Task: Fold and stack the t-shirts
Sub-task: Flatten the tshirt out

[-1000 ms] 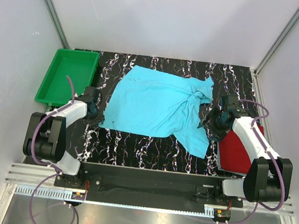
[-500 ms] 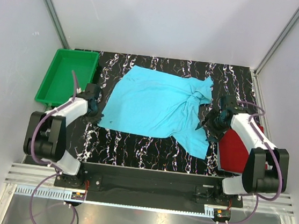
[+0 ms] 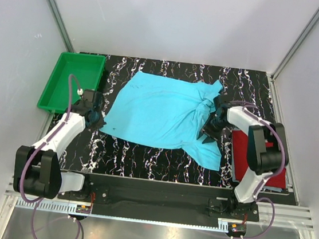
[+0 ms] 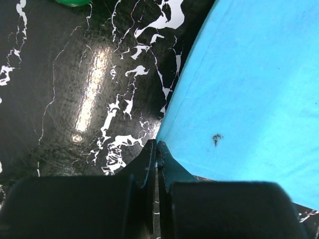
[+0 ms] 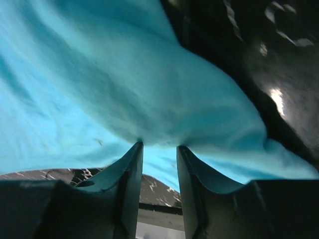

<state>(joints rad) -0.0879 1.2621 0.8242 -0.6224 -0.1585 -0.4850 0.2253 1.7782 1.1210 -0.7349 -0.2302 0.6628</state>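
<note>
The turquoise t-shirt lies spread on the black marbled table, bunched at its right side. My left gripper is at the shirt's near-left corner. In the left wrist view its jaws are shut on the very tip of the turquoise cloth. My right gripper is at the bunched right part. In the right wrist view its fingers stand apart, tips pressed into the turquoise fabric. The dark red t-shirt lies folded at the right edge, partly hidden under the right arm.
A green plastic tray stands at the table's far left, just behind the left gripper; a sliver of it shows in the left wrist view. White walls close in the table on three sides.
The left jaws closed on the shirt's corner, and that corner has shifted slightly left. The right gripper moved left off the red shirt's side onto the turquoise bunch, its jaws narrowing.
</note>
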